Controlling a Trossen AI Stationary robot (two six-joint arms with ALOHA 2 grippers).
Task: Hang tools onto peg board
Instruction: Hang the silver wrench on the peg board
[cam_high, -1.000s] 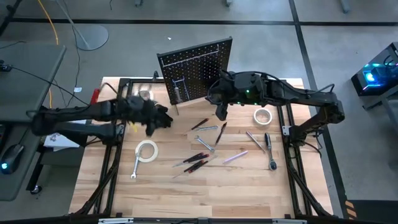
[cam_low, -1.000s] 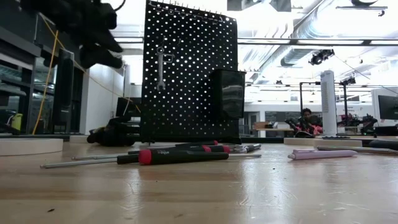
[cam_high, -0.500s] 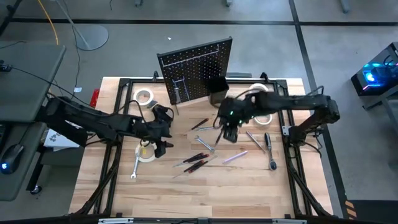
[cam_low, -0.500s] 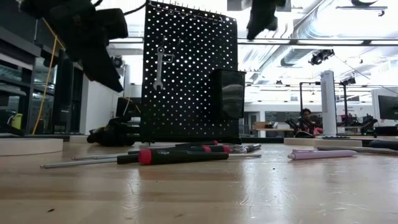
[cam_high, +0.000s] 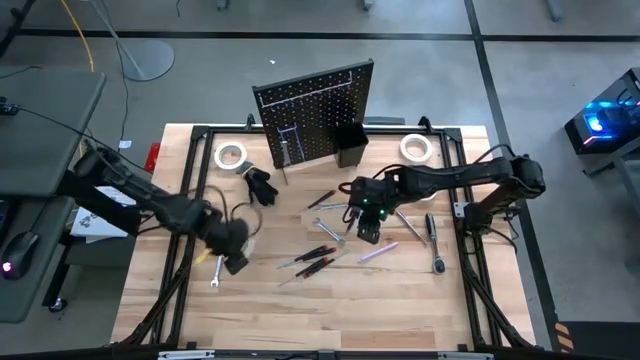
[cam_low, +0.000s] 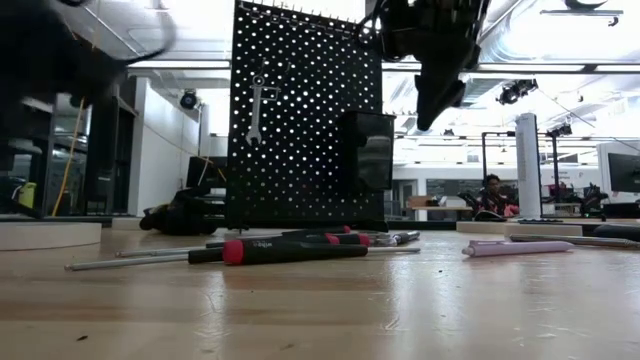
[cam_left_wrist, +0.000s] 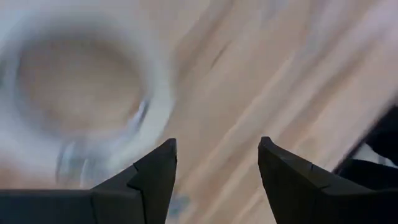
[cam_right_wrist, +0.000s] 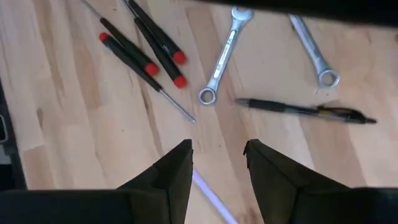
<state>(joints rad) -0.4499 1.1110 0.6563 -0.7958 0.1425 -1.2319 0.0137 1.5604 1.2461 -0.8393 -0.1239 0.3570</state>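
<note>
The left gripper, fingers parted and empty, is seen lower left over a white tape roll. The right gripper, parted, empty, hangs mid-counter above the tools. The peg board stands upper centre.

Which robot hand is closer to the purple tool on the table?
The right hand. It hovers just beside the purple tool, toward the peg board. The left hand is far across the table, over a white tape roll.
</note>
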